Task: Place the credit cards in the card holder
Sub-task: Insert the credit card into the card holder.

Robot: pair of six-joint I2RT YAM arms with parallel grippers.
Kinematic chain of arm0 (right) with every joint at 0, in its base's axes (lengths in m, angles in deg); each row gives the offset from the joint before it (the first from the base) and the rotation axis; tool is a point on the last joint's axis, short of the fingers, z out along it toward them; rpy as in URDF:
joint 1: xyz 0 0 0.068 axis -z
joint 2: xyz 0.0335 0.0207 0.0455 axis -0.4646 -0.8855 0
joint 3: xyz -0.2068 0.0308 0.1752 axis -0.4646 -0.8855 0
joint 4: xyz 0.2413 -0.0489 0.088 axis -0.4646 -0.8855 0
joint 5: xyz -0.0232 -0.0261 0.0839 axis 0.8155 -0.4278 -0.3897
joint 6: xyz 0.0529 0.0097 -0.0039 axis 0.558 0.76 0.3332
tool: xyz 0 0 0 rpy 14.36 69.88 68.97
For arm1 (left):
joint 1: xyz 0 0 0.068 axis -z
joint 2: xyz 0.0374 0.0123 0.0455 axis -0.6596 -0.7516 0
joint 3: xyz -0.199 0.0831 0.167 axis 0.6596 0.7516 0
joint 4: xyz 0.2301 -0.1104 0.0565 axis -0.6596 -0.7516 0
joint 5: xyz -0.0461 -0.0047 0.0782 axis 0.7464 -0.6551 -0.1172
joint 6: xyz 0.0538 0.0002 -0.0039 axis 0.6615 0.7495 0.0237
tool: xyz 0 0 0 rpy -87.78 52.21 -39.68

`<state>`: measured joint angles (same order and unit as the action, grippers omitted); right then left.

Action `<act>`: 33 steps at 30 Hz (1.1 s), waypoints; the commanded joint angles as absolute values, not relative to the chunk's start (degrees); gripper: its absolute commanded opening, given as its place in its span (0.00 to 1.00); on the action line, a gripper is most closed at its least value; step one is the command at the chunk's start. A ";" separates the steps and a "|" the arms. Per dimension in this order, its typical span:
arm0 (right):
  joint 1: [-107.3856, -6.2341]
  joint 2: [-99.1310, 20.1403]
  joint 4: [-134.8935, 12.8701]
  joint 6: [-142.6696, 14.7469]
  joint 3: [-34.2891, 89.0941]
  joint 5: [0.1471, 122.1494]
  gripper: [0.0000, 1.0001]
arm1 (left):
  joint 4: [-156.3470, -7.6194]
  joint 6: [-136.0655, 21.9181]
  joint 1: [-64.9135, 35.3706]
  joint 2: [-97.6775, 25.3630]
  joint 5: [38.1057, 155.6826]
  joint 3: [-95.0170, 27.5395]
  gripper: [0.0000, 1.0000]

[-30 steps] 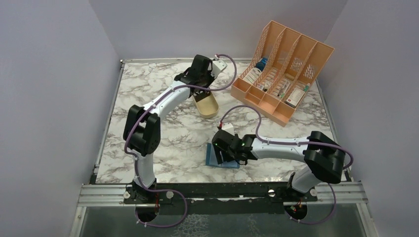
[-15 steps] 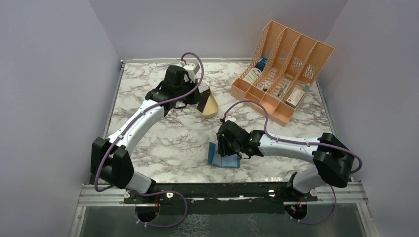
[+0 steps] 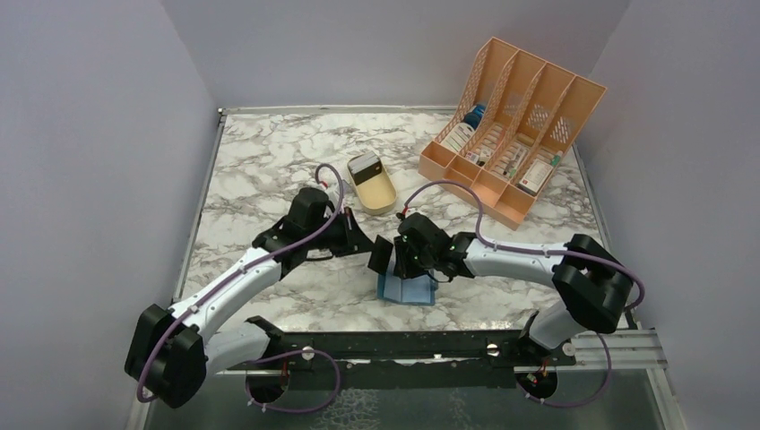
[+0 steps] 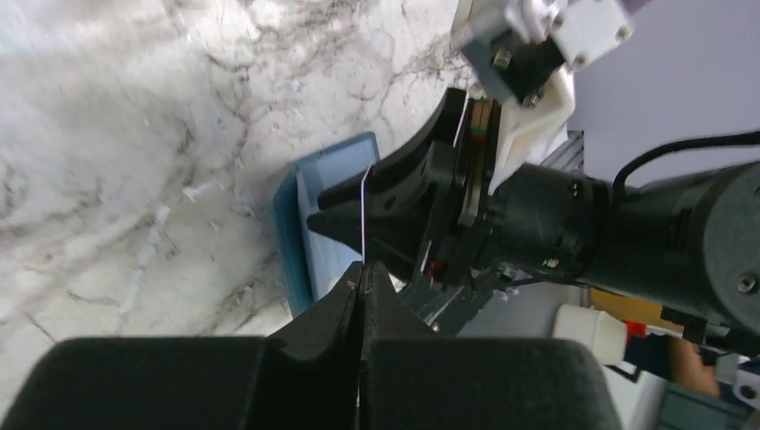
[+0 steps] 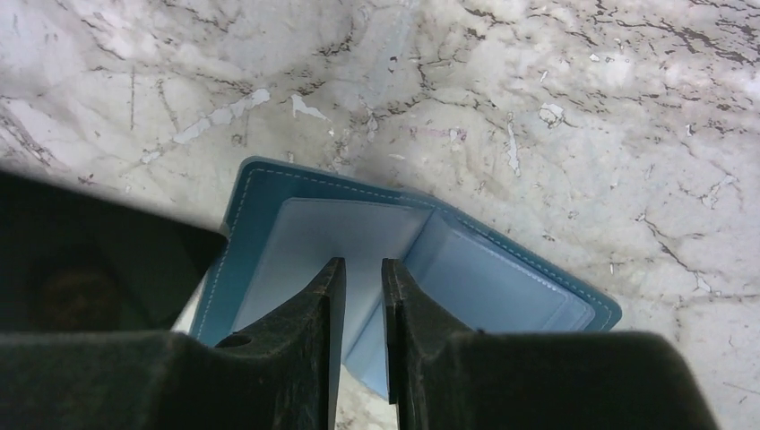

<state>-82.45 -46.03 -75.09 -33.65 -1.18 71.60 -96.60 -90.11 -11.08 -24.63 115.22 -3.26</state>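
The card holder (image 3: pixel 408 292) lies open on the marble near the front middle, pale blue pockets (image 5: pixel 502 278) facing up. My right gripper (image 3: pixel 408 269) hovers right over it. Its jaws (image 5: pixel 358 264) stand a narrow gap apart above the fold, and nothing shows pinched between them. My left gripper (image 3: pixel 372 253) is just left of the right one, shut on a dark credit card (image 3: pixel 383 255). In the left wrist view this card (image 4: pixel 364 210) appears edge-on, sticking out of the left gripper (image 4: pixel 363 266) over the holder's teal edge (image 4: pixel 291 224).
A tan oval tray (image 3: pixel 381 193) stands behind the grippers with a pale-faced card (image 3: pixel 362 165) leaning at its far end. An orange slotted rack (image 3: pixel 511 125) with small items fills the back right. Walls close in both table sides.
My left arm has swung from the tan tray at the back down to the front middle, carrying the dark card. The right gripper's jaws have narrowed over the card holder.
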 commanded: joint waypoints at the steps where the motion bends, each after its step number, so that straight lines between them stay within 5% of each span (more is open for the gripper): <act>1: -81.03 -47.95 -72.07 -34.78 -0.51 68.64 0.21 | -89.91 -102.16 -8.76 -19.97 115.12 3.60 0.00; 13: -79.95 -51.18 -71.74 -35.19 -0.10 68.55 0.18 | -82.04 -109.47 -2.09 -21.89 108.38 13.51 0.00; 33: -79.27 -39.09 -84.10 -38.78 -1.89 74.13 0.18 | -80.64 -107.65 -1.81 -29.91 102.19 13.48 0.00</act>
<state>-79.43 -41.44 -80.30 -37.76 -0.94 70.44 -81.82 -108.56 -2.14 -28.50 104.12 14.35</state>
